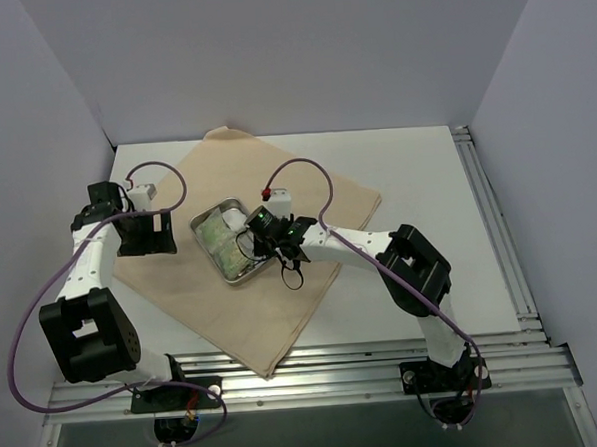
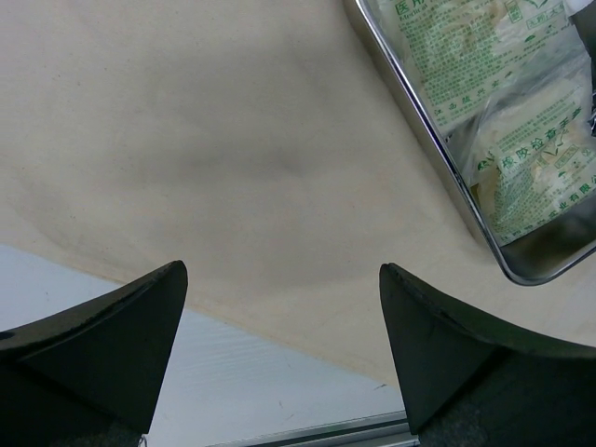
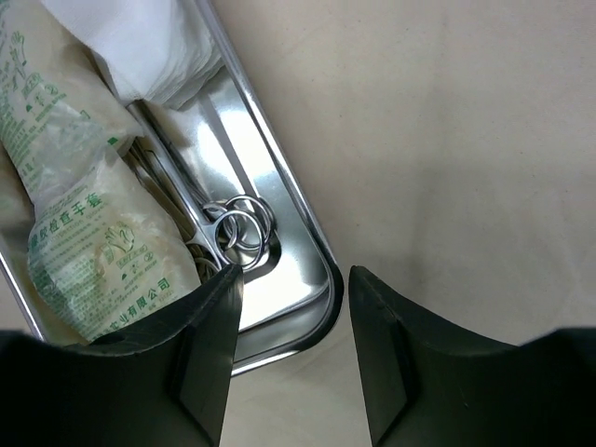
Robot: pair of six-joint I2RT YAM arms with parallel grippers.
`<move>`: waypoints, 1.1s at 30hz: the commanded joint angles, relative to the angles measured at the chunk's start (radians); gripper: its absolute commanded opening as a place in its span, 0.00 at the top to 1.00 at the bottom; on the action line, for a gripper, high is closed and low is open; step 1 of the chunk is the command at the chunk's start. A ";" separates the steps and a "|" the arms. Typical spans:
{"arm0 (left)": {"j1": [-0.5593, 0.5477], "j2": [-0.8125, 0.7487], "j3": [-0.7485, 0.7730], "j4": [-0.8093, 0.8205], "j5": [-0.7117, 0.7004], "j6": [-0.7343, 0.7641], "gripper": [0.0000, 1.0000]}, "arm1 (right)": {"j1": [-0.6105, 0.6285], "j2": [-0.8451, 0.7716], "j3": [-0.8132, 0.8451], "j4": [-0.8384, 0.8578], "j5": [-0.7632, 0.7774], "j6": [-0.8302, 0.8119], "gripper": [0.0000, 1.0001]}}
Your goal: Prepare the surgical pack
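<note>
A white worktop (image 1: 416, 177) carries a large tan-beige cloth sheet (image 1: 283, 314), spread flat and turned diamond-wise, one corner toward the arm bases. Near the middle of the cloth sits a small shiny rectangular steel tray (image 1: 217, 205), set at an angle.

Inside the tray, pale packets with green printing (image 3: 84, 242) fill the long side away from the right arm. A folded white gauze pad (image 3: 149, 42) lies at the tray's far end. Metal scissor-like forceps (image 3: 237, 228) lie along the bare steel floor, partly tucked under the packets. Their ring handles are close to the tray's near corner.

The left claw (image 2: 284, 279) is spread wide and holds nothing. It hangs over the edge of the cloth, with the tray off to its right.

The right claw (image 3: 293, 279) is parted to a middling gap with nothing clamped. It straddles the tray's near corner, one finger (image 3: 209, 354) over the tray and the other over cloth.
</note>
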 commanded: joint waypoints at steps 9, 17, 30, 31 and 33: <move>0.015 -0.048 -0.008 0.037 0.002 0.024 0.06 | 0.011 0.019 -0.020 -0.024 0.080 0.093 0.68; 0.018 -0.048 -0.010 0.037 -0.001 0.027 0.06 | 0.003 0.039 -0.024 -0.010 0.047 0.110 0.79; 0.026 -0.044 -0.010 0.037 0.007 0.032 0.06 | -0.031 0.057 0.020 -0.004 0.032 -0.033 1.00; 0.029 -0.046 -0.008 0.032 0.002 0.033 0.06 | -0.051 0.071 0.034 -0.016 0.014 -0.067 1.00; 0.029 -0.046 -0.007 0.032 0.000 0.038 0.06 | -0.071 0.088 0.062 -0.030 -0.005 -0.154 1.00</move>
